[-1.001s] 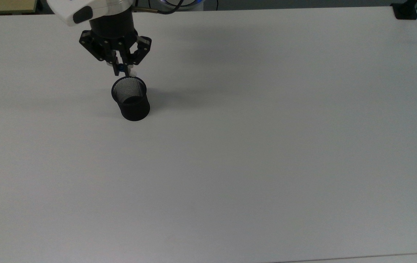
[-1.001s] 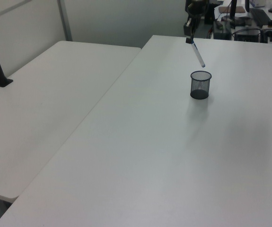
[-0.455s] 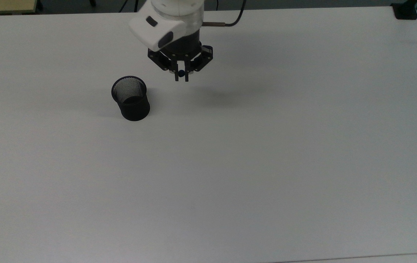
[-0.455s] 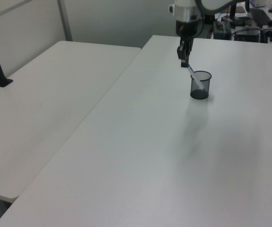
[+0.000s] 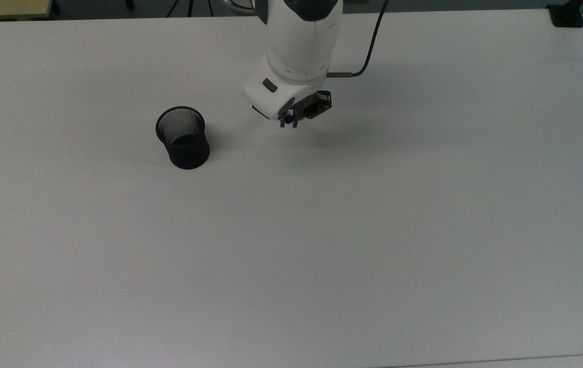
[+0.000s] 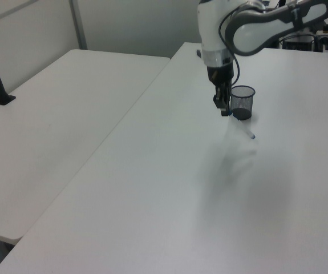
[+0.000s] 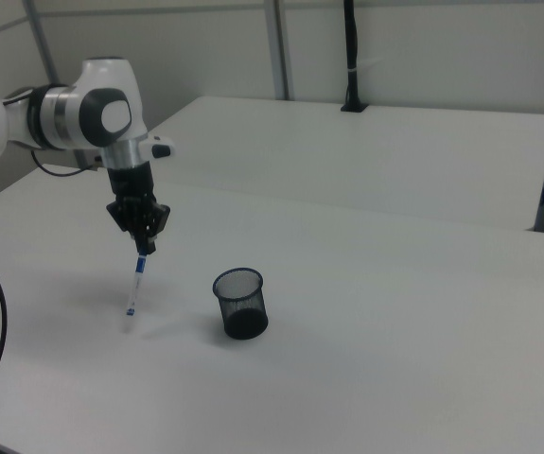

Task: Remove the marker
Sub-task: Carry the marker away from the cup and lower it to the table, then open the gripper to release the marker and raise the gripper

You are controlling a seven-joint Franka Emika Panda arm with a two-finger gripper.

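Tool: my tool [image 7: 145, 248] points down over the tabletop [image 5: 373, 230], its two fingers clamped on the blue cap end of the marker [image 7: 136, 285]; in the top view it [image 5: 288, 123] sits under my white wrist, and in the left view it [image 6: 224, 108] hangs just to the left view's left of the cup.

Marker: white barrel hanging below my tool, blue cap uppermost in my grip, small blue end lowest. It tilts slightly, and in the left view it [image 6: 241, 127] slants down toward the left view's right. The low end is close over the tabletop; I cannot tell whether it touches. It is outside the cup.

Cup: black mesh cup [image 5: 183, 136] standing upright on the tabletop, open mouth up, no pen in it. It lies apart from my tool, to the top view's left of it; in the right view it [image 7: 241, 303] stands to the right view's right of the marker, and in the left view [image 6: 242, 102] just behind my tool.

Tabletop: white, plain; a faint shadow lies under my arm.

Second table: a white table [image 6: 49, 114] adjoins mine along a seam.

Post: a black post [image 7: 351, 57] stands at that table's far edge.
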